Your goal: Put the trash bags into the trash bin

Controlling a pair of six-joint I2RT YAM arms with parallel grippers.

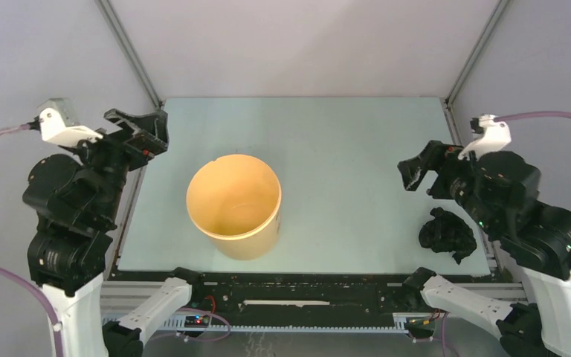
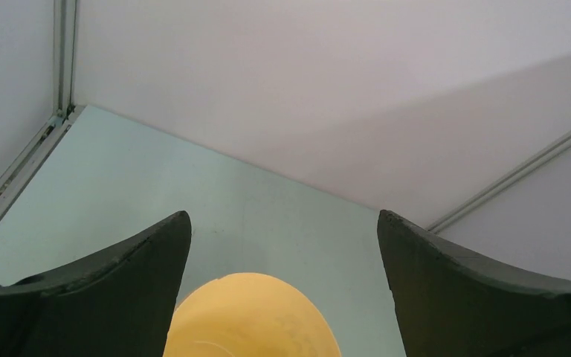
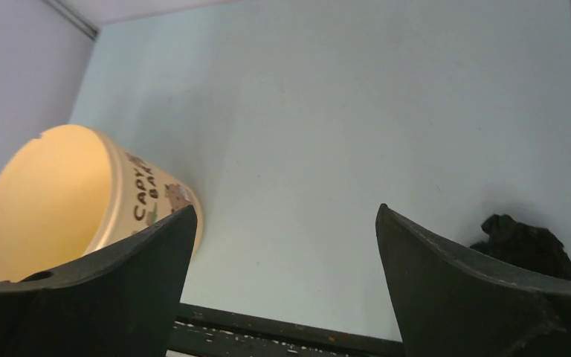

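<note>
While the left gripper (image 1: 147,130) hangs above the left edge of the table (image 1: 342,149), its jaws stand wide with nothing between them. The yellow trash bin (image 1: 251,242) stands upright on the table ahead of this gripper and to its right, apart from it, mouth facing up. Farther right, the right gripper (image 1: 418,178) hangs above the table's right side, jaws also spread wide and holding nothing; the bin is well off to its left. The trash bag (image 1: 447,234), a crumpled black wad, lies on the table near this gripper, just below it and slightly to its right, untouched, and partly hidden behind the right finger (image 3: 483,297) in the wrist view.
</note>
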